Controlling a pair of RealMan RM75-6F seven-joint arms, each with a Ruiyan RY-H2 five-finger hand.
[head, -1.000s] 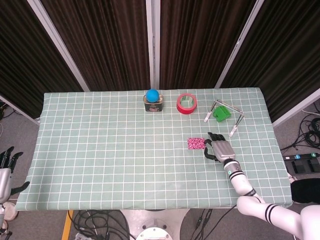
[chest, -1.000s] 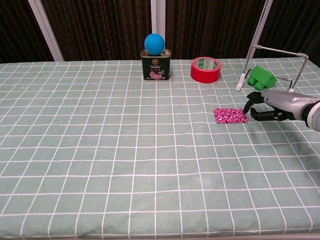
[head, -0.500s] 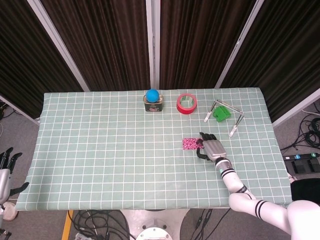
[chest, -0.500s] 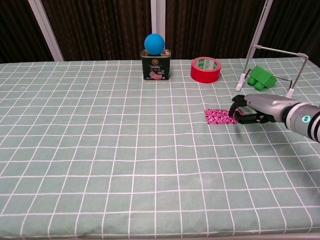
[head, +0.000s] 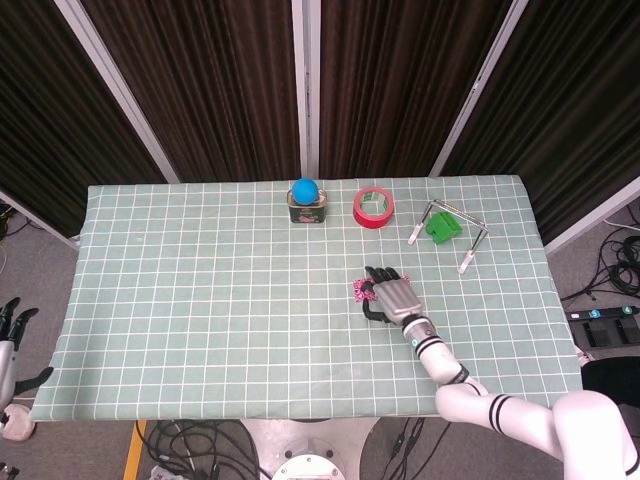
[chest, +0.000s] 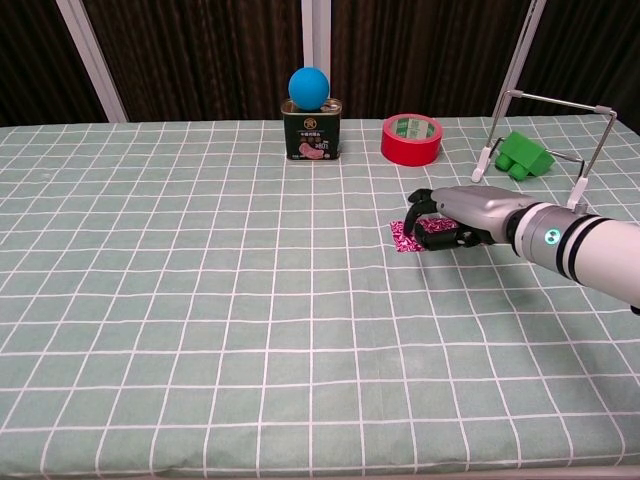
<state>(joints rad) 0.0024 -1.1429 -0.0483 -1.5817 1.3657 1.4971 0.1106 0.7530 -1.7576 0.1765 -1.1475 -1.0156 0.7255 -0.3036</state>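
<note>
A small pink patterned patch (head: 358, 291) (chest: 403, 238) lies flat on the green checked tablecloth (head: 200, 300), right of the middle. My right hand (head: 392, 295) (chest: 455, 215) covers most of it. Its fingers arch over the patch with their tips touching it at the left edge. Only that left edge shows from above, and the frames do not show whether the hand grips the patch or just presses on it. My left hand (head: 10, 335) hangs off the table's near left corner with fingers spread and nothing in it.
At the back stand a dark tin (head: 306, 208) (chest: 311, 132) with a blue ball (head: 305, 189) (chest: 309, 87) on top and a red tape roll (head: 373, 207) (chest: 411, 139). A green block (head: 440, 227) (chest: 524, 155) sits under a wire frame (head: 470, 250) (chest: 555, 100) at the back right.
My right hand has moved left across the table, reached the pink patch and slid over it. The patch has shifted left with it. The left hand has barely moved.
</note>
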